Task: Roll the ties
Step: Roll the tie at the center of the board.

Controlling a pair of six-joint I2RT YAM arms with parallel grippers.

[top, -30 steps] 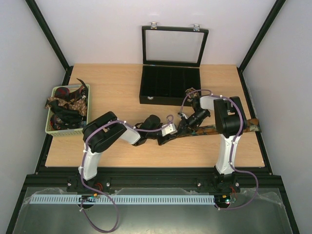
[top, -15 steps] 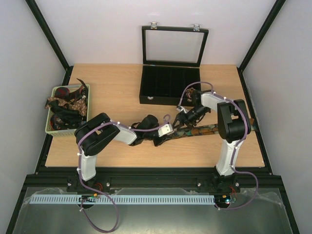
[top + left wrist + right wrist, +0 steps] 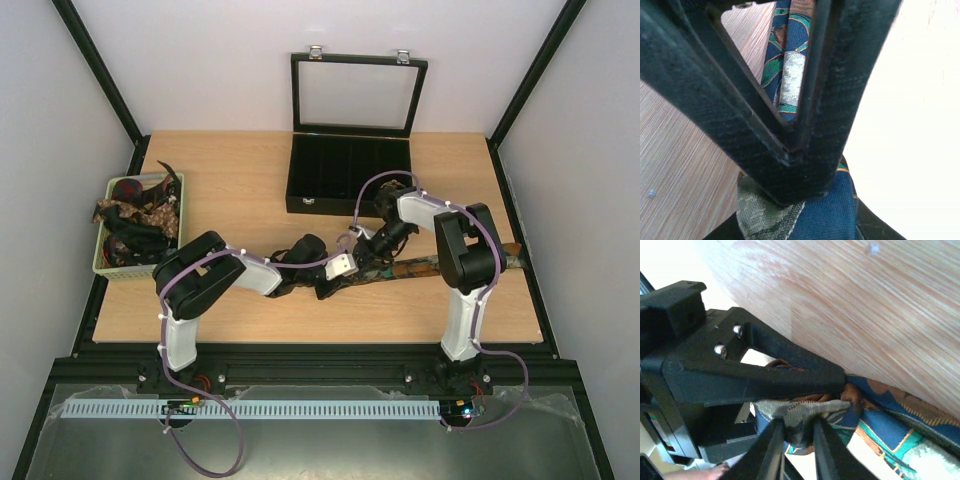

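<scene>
The blue, green and brown patterned fabric necktie (image 3: 410, 268) lies stretched along the pale wooden surface (image 3: 230, 200), its mid-table end pinched by both left jaws and right jaws, seemingly to anchor and begin the roll.

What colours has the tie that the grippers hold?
The tie is dark blue with green and orange; left wrist view.

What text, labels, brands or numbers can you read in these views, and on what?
No readable text in any view.
On the blue, green and brown patterned fabric tie, a silvery woven patch looks like a label, but no letters are legible.
On the black compartmented box with glass lid: no markings visible.
On the pale green plastic basket: no markings visible.
</scene>
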